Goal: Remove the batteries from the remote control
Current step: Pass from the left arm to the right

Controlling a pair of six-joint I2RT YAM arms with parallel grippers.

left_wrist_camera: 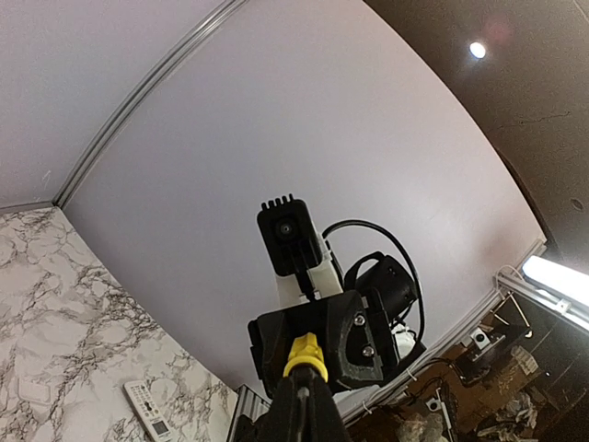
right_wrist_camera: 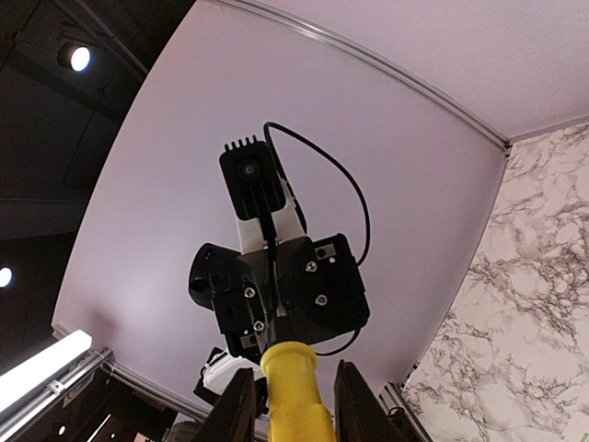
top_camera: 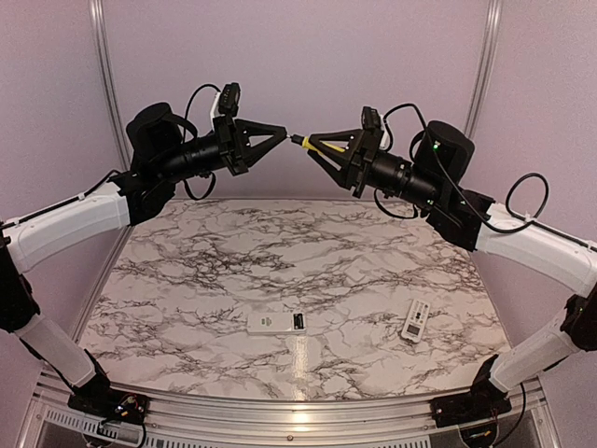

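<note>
The white remote control [top_camera: 270,323] lies on the marble table near the front, with a dark open compartment [top_camera: 298,323] at its right end. The batteries cannot be made out in it. Both arms are raised high above the table, tip to tip. My left gripper [top_camera: 284,133] [left_wrist_camera: 306,398] is shut on the metal shaft of a yellow-handled screwdriver [top_camera: 311,144]. My right gripper [top_camera: 308,147] [right_wrist_camera: 294,405] faces it. Its fingers [right_wrist_camera: 236,410] are still parted on either side of the yellow handle [right_wrist_camera: 293,387].
A second white handset with a small screen [top_camera: 415,320] [left_wrist_camera: 147,410] lies on the table at the front right. The marble tabletop [top_camera: 280,252] is ringed by a metal rail, with purple walls behind.
</note>
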